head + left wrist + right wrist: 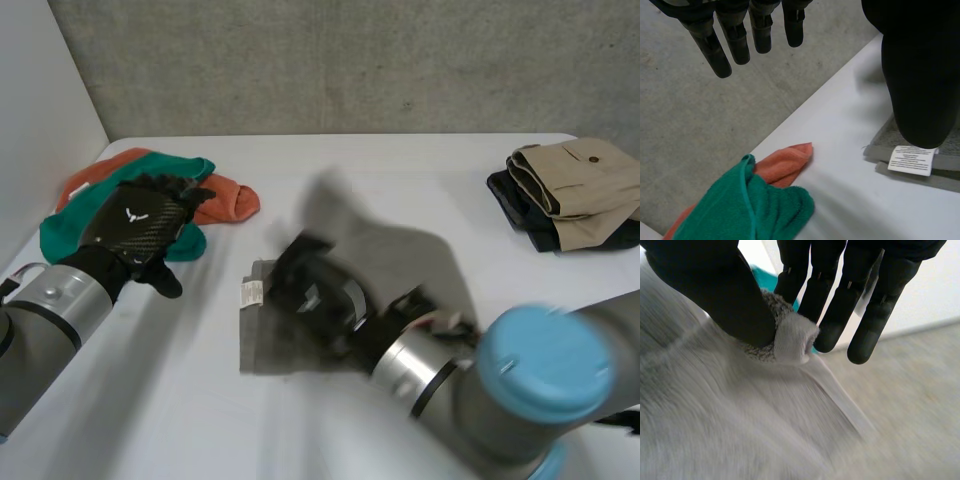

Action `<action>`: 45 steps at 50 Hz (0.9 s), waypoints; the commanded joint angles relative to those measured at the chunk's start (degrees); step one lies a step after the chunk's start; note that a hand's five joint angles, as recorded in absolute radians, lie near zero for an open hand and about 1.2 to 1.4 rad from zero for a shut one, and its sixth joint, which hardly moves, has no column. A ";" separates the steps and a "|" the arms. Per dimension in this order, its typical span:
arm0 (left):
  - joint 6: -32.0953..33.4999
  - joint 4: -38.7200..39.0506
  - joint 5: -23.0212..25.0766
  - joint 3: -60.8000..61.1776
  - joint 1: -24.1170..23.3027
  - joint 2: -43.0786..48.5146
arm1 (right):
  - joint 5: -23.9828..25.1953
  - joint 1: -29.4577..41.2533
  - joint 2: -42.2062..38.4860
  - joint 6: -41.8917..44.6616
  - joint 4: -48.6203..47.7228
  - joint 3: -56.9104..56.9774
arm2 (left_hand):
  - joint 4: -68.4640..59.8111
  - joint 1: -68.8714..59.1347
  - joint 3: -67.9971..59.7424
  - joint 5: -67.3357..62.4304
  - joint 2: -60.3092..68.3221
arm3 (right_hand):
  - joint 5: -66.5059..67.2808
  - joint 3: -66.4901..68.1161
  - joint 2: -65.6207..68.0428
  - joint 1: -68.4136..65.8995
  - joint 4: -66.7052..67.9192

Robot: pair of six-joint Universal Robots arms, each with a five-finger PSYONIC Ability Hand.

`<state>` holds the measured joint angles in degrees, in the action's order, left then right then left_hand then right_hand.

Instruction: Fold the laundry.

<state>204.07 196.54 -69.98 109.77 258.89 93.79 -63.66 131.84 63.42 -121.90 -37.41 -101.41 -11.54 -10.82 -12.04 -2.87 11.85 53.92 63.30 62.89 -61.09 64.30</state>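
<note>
Towel (pixel 740 440) edge pinched between right hand (pixel 715 290) thumb and fingers; carry across, align edges. Left hand (pixel 135 225) fingers apart, empty.

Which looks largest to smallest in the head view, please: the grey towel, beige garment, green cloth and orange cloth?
1. The grey towel.
2. The beige garment.
3. The green cloth and orange cloth: alike, overlapping and partly hidden by the left hand, so unranked.
</note>
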 commanded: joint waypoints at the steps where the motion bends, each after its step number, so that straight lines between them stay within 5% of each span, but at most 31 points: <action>1: 0.19 0.16 -0.07 -0.44 -0.93 1.05 | -7.51 2.37 -4.89 -1.73 10.05 5.60 | 1.54 0.82 2.04 2.87 -1.85 | -53.92 -53.30 -52.89 51.09 -54.30; 9: -0.07 -0.11 0.02 -1.67 -1.28 0.17 | -11.66 -7.81 7.50 -36.08 18.31 3.51 | 1.54 0.82 2.04 2.87 -1.85 | -53.92 -53.30 -52.89 51.09 -54.30; 16: -0.07 -0.11 0.02 -1.23 -2.16 0.17 | -13.59 -18.63 5.84 -26.22 30.20 -1.50 | 1.54 0.82 2.04 2.87 -1.85 | -53.47 -52.85 -52.44 50.64 -53.85; 18: -0.07 -0.11 0.02 -0.88 -2.60 0.34 | -14.73 -20.74 5.23 -22.79 30.47 -1.86 | 1.54 0.82 2.04 2.87 -1.85 | -41.53 -40.91 -40.50 38.70 -41.91; 22: -0.07 -0.19 0.02 -0.61 -3.22 0.52 | -18.59 -22.51 5.39 -20.92 25.66 -1.34 | 1.54 0.82 2.04 2.87 -1.85 | 15.89 16.51 16.92 -18.72 15.51; 25: 0.01 -0.19 -0.16 -0.61 -3.57 0.08 | -20.10 -20.49 7.15 -22.24 20.82 -1.07 | 1.54 0.82 2.04 2.87 -1.85 | 16.08 16.70 17.11 -18.91 15.70; 31: -0.07 -0.19 -0.25 -0.62 -3.39 -2.29 | -18.27 -7.08 13.05 -23.91 9.05 -0.89 | 1.54 0.82 2.04 2.87 -1.85 | 16.08 16.70 17.11 -18.91 15.70; 36: -0.34 -0.37 -0.51 -0.79 -2.87 -3.52 | -10.27 3.32 7.08 -23.74 1.30 -0.72 | 1.54 0.82 2.04 2.87 -1.85 | 16.08 16.70 17.11 -18.91 15.70; 41: -2.62 -1.77 -2.18 -1.05 -2.34 -3.79 | -5.16 7.99 -3.45 -23.91 4.35 4.09 | 1.54 0.82 2.04 2.87 -1.85 | 16.08 16.70 17.11 -18.91 15.70; 42: -3.15 -2.12 -2.70 -1.14 -2.51 -3.79 | -5.68 7.99 -4.44 -24.09 5.76 5.25 | 1.54 0.82 2.04 2.87 -1.85 | 11.40 12.01 12.43 -14.23 11.02; 45: -5.08 -3.36 -4.72 -1.67 -3.04 -3.52 | -9.53 6.25 -4.63 -27.84 13.21 9.37 | 1.54 0.82 2.04 2.87 -1.85 | -53.92 -53.30 -52.89 51.09 -54.30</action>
<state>202.13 195.18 -71.70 108.80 256.34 89.97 -70.62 138.83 64.03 -145.84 -34.67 -99.15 -11.55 -10.82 -12.04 -2.83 11.85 55.24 65.08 65.34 -60.93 65.11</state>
